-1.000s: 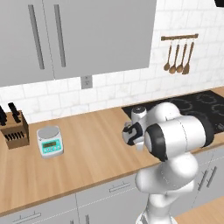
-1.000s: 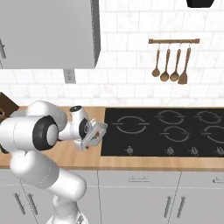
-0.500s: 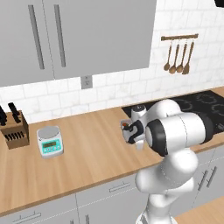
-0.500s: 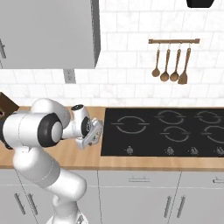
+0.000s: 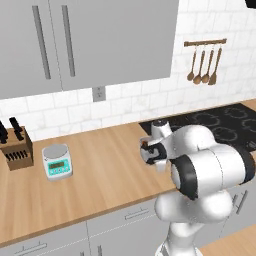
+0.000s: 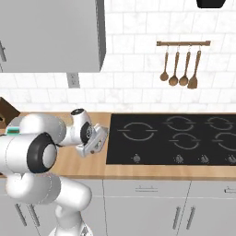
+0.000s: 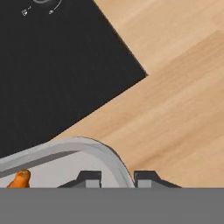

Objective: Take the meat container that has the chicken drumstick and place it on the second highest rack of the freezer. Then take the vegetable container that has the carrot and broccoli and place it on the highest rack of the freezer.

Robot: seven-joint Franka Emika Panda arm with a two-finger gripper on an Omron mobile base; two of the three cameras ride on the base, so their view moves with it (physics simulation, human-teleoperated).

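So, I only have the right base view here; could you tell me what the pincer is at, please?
Observer: In the hand view the pincer straddles the curved rim of a grey container, one fingertip inside it and the other outside.
Operator: Thank you. Is there anything in the container?
Observer: One small orange piece shows inside, at the picture's edge; too little of it is visible to tell what it is.
Operator: And where does the container sit?
Observer: The hob's corner and the wooden counter show just beyond the rim.
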